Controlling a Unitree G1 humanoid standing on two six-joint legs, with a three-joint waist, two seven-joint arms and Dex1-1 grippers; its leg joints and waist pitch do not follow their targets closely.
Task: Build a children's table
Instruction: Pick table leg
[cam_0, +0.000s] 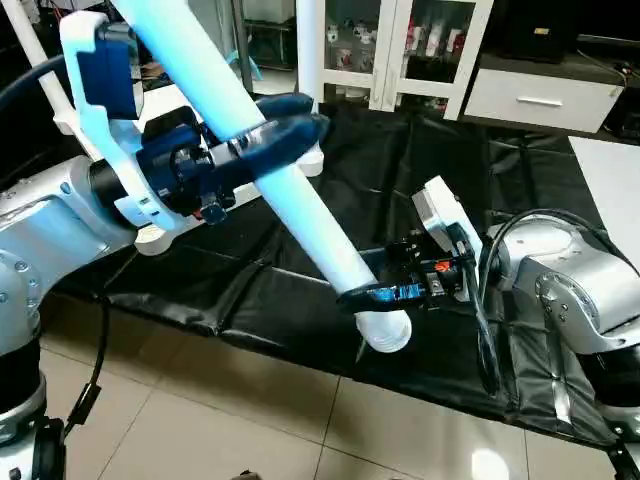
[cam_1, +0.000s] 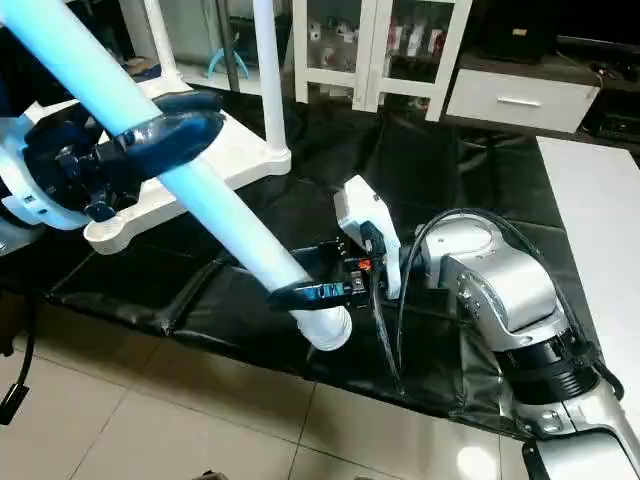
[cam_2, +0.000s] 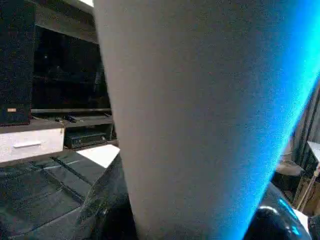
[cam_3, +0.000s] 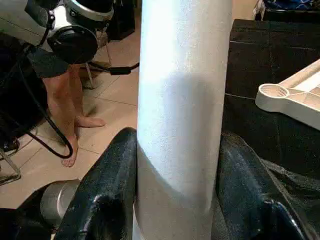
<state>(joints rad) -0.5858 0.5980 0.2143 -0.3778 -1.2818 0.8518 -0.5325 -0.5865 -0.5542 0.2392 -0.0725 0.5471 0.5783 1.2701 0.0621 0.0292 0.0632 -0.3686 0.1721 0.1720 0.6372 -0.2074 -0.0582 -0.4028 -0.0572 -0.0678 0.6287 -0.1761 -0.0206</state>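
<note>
A long tapered white leg (cam_0: 300, 210) slants through the air from upper left down to its round end (cam_0: 385, 332) above the mat's front edge. My left gripper (cam_0: 300, 125) is shut around its middle, and my right gripper (cam_0: 375, 295) is shut around it near the lower end; one black finger (cam_3: 107, 190) presses each side of the leg (cam_3: 180, 100). Behind lies the white table top (cam_1: 235, 150), underside up on the mat, one round corner socket (cam_3: 272, 92) empty. A second leg (cam_1: 268, 70) stands upright in its far corner.
A black mat (cam_0: 420, 170) covers the work area, with tiled floor (cam_0: 200, 420) in front. The white glass-door cabinet (cam_0: 400, 50) and the drawer unit (cam_0: 540, 100) stand behind. A white surface (cam_0: 615, 180) lies at right. A person's bare feet (cam_3: 75, 140) are on the floor.
</note>
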